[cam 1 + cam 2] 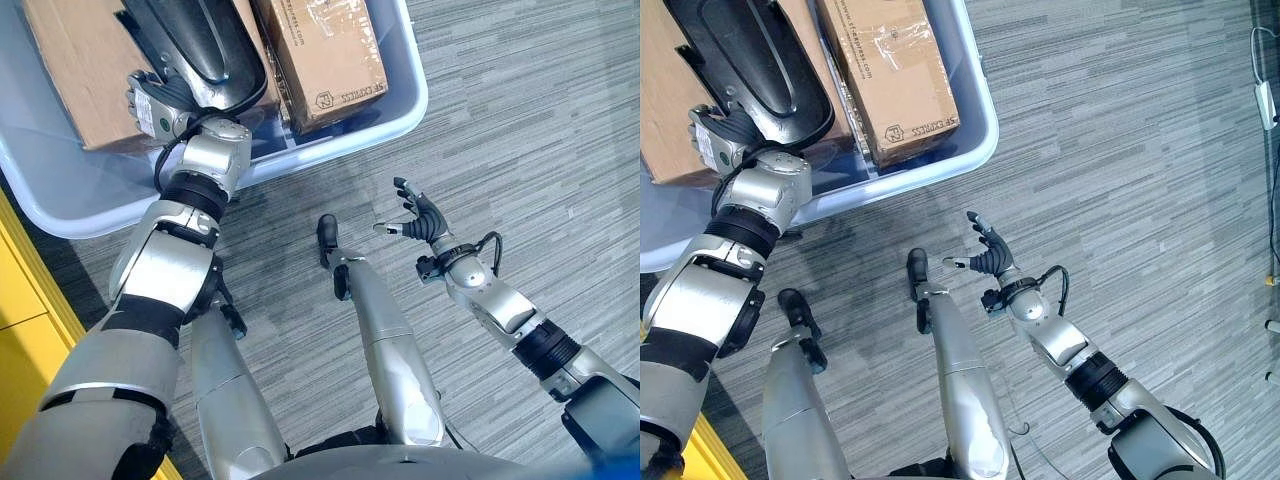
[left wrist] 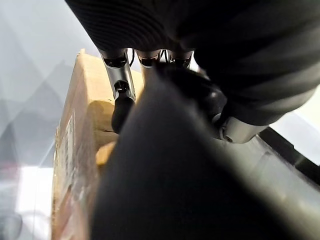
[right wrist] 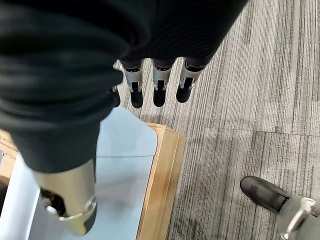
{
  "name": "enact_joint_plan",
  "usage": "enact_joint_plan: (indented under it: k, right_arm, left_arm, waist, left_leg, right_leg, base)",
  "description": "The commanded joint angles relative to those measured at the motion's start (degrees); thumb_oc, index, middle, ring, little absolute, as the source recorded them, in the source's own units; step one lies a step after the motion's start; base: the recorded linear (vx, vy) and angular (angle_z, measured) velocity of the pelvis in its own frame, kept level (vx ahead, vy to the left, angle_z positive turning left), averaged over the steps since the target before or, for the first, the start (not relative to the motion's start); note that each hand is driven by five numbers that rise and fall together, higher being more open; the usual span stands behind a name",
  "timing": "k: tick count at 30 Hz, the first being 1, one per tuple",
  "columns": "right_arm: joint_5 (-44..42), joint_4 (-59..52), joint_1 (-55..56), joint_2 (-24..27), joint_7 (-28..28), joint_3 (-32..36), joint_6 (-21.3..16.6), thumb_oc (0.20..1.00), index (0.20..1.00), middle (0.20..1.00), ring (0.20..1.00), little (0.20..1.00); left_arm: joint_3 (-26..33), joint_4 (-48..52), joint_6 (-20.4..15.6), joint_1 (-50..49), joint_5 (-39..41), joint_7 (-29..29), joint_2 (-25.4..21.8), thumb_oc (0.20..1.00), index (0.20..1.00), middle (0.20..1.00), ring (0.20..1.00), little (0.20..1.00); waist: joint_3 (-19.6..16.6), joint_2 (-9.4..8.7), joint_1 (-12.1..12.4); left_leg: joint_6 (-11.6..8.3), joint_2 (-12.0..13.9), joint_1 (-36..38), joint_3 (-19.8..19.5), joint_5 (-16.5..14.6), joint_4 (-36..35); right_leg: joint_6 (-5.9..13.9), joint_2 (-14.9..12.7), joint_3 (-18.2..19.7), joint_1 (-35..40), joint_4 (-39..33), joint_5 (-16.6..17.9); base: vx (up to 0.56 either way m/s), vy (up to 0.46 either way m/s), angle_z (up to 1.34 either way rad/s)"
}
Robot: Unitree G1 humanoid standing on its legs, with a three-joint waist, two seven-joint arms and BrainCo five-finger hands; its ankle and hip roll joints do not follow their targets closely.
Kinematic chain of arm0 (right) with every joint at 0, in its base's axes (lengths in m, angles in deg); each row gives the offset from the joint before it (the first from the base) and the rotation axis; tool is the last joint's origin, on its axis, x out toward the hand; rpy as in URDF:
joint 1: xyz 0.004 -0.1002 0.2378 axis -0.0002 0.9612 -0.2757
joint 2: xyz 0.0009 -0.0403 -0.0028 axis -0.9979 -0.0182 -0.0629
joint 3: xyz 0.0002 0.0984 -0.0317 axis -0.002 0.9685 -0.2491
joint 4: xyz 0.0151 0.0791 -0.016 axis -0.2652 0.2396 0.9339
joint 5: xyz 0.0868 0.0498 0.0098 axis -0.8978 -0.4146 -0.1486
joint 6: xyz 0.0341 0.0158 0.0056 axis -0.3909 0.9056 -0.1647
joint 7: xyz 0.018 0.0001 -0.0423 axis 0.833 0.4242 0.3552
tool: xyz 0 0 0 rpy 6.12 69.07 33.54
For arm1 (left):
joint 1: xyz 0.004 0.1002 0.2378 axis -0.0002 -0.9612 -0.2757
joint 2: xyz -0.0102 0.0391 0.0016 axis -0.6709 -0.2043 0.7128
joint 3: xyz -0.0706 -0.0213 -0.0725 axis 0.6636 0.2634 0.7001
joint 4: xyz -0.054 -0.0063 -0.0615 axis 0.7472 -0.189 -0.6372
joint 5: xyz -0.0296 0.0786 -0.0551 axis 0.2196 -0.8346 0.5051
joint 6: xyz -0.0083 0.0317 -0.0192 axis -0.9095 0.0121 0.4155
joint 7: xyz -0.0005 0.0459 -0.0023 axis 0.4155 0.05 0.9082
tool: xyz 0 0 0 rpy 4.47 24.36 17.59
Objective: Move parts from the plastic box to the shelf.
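Two robot hands noted: right robot hand [image 1: 420, 218] spread above grey carpet floor [image 1: 520, 130]; farther, left robot hand [image 1: 150, 103] curled around long black plastic part [image 1: 200, 40], inside pale-blue plastic box [image 1: 400, 110] beside brown cardboard cartons [image 1: 325, 55].

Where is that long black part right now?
The long black part is in the pale plastic box over the larger cardboard box, on the robot's left in the eye views, with the left hand at its near end.

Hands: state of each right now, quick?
Left hand: shut on the black part in the plastic box.
Right hand: open, holding nothing, over the floor.
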Motion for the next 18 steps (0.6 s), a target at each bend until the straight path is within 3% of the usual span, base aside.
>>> enact_joint_plan:
  k: [1, 8, 11, 18]
  right_arm:
    - [0.49, -2.32, -0.99, 0.94, 0.17, 1.28, -1.19, 1.000, 1.000, 1.000, 1.000, 1.000]
    - [0.62, -2.68, -0.72, 1.06, 0.88, 0.84, -1.63, 1.000, 1.000, 1.000, 1.000, 1.000]
    - [0.57, -3.81, -0.25, 1.43, 1.43, 1.21, -1.50, 1.000, 1.000, 1.000, 1.000, 1.000]
    - [2.08, -5.98, 3.12, 2.51, 4.15, 2.52, -2.72, 1.000, 1.000, 1.000, 1.000, 1.000]
  left_arm:
    - [7.06, -6.39, 0.36, -7.51, 14.04, -5.26, 1.99, 0.200, 0.200, 0.200, 0.200, 0.200]
    - [7.57, -5.55, -1.34, -7.90, 11.52, -7.45, 1.91, 0.200, 0.200, 0.200, 0.200, 0.200]
    - [7.63, -3.05, -5.20, -9.12, 8.62, -8.72, 1.79, 0.200, 0.200, 0.200, 0.200, 0.200]
    - [8.46, 4.49, -8.98, -14.85, 1.03, -7.01, 0.55, 0.200, 0.200, 0.200, 0.200, 0.200]
  waist:
    - [2.93, -2.45, -1.18]
    - [2.93, -2.44, -1.03]
    - [2.93, -2.19, -0.79]
    - [2.93, -0.46, 0.44]
  left_leg:
    - [1.70, -1.54, -7.15, -3.82, -1.42, 9.44]
    - [1.51, -1.56, -6.60, -3.75, -1.05, 8.95]
    - [1.35, -1.49, -5.39, -3.63, -0.64, 8.14]
    - [0.17, -1.17, 2.52, -3.03, 1.78, 1.35]
  right_leg:
    - [0.58, 0.16, -0.91, 3.01, -0.23, -3.08]
    - [0.37, 0.24, -0.97, 3.57, -0.43, -3.18]
    - [0.28, 0.14, -0.93, 4.66, -0.75, -3.21]
    - [0.76, -0.61, -0.61, 11.55, -4.45, -3.00]
  base:
    - [-0.01, 0.043, 0.01]
    - [-0.02, 0.037, 0.01]
    - [-0.03, 0.063, 0.02]
    - [-0.03, 0.111, 0.09]
